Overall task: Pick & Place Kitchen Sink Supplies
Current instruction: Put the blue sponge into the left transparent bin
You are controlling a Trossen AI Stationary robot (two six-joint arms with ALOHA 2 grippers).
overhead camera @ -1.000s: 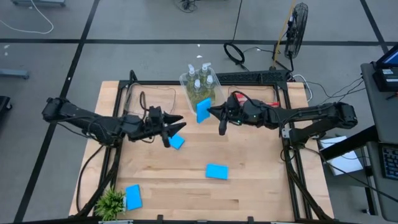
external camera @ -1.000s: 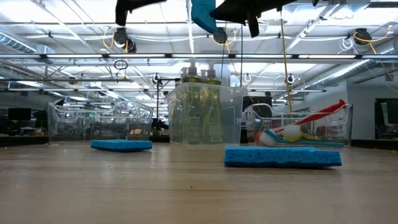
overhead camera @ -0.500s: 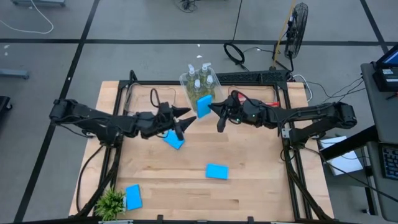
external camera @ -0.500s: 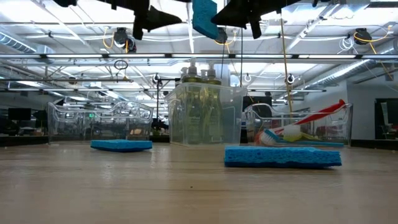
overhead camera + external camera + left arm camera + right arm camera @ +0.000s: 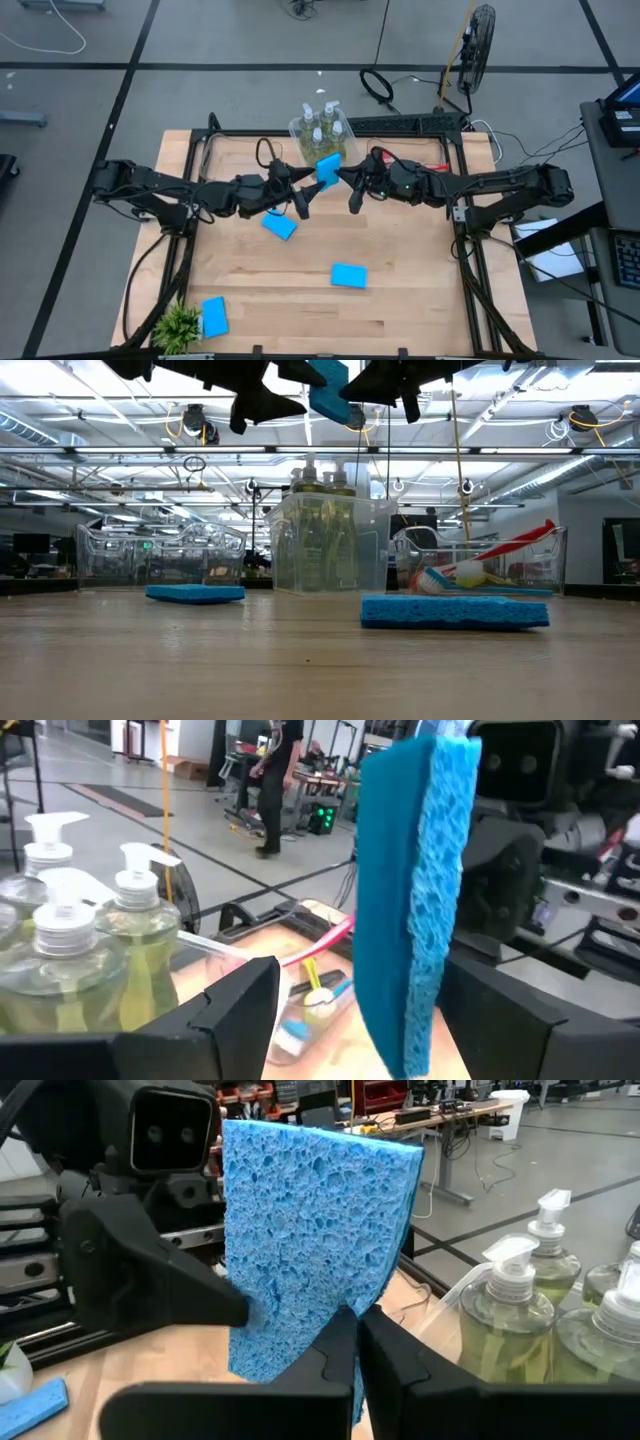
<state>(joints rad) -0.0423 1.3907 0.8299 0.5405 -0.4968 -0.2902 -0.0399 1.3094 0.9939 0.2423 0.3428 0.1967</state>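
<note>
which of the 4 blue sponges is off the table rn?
The sponge pinched upright in the right claw, by the soap-bottle bin; the open left claw straddles it. The other three lie flat on the table.

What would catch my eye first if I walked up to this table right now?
Two dark arms meet in mid-air above the table's far middle: the right gripper pinches an upright blue sponge while the left gripper reaches around it, fingers spread. Right behind them stands a clear bin of soap bottles.
</note>
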